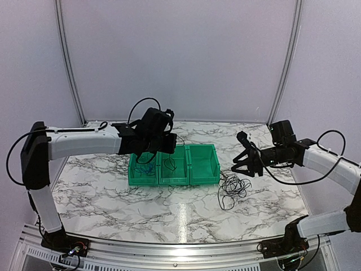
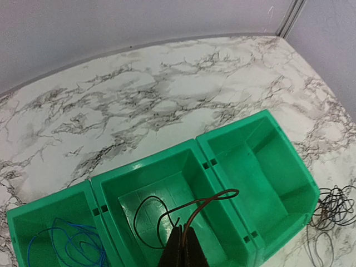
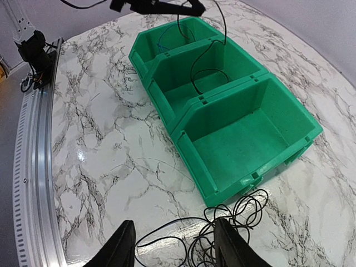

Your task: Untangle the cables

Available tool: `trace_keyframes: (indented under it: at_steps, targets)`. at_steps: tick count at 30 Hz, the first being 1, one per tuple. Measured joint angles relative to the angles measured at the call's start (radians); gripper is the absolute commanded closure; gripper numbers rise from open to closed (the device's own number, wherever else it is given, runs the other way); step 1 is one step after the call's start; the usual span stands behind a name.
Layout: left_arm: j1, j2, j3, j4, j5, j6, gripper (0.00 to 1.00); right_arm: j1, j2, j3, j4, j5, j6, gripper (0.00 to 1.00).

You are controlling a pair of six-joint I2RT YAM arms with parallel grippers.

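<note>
Two arms work over a white, grey-veined marble tabletop [image 1: 113,192] that carries three green plastic open-top bins [image 1: 203,161] joined in one row across its middle. There is one thin blue cable [image 2: 72,245], one separate thin black cable [image 2: 214,196], and one loose tangle of thin black cables [image 1: 232,186]; how many cords make up the tangle cannot be told. The table ends in a ribbed metal rail [image 1: 169,251] along its near edge and meets pale wall panels [image 1: 180,56] at the far side. A broad band of bare marble lies between the rail and the bins, another lies to the left of them, and a narrower strip runs behind them. The left bin [image 2: 39,222] holds the blue cable in loose loops. In the middle bin [image 2: 167,167] the separate black cable hangs as an open loop toward the floor, its upper end pinched in the left gripper [image 2: 181,233]. That claw's fingers are pressed fully together on the cord and hover above the bin. The right bin [image 2: 261,167] has nothing in it. The tangle lies on the marble just beside the right bin's near right corner, outside the row. The right gripper [image 3: 173,222] hangs over it with its two fingers spread well apart and nothing between them.
</note>
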Motion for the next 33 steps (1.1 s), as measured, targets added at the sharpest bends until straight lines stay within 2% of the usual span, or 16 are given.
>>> trace_keyframes:
  at_steps: [6, 14, 17, 20, 23, 33]
  targets:
    - [0.014, 0.142, 0.006, -0.002, 0.029, -0.015, 1.00, 0.000, 0.000, -0.012, 0.006, 0.008, 0.000, 0.52]
    - [0.014, 0.176, 0.006, -0.001, 0.082, -0.079, 1.00, -0.001, 0.019, -0.013, 0.009, 0.019, -0.001, 0.52]
    - [0.014, 0.184, 0.006, -0.002, 0.093, -0.084, 0.91, 0.000, 0.034, -0.013, 0.012, 0.021, -0.001, 0.52]
    - [0.014, 0.193, 0.006, -0.004, 0.095, -0.092, 0.75, 0.000, 0.042, -0.013, 0.013, 0.022, -0.001, 0.52]
    - [0.015, 0.198, 0.018, -0.016, 0.102, -0.097, 0.66, 0.000, 0.042, -0.013, 0.014, 0.022, -0.001, 0.52]
    - [0.016, 0.135, 0.024, -0.031, 0.084, -0.080, 0.48, -0.025, 0.071, 0.005, 0.019, 0.063, 0.021, 0.53]
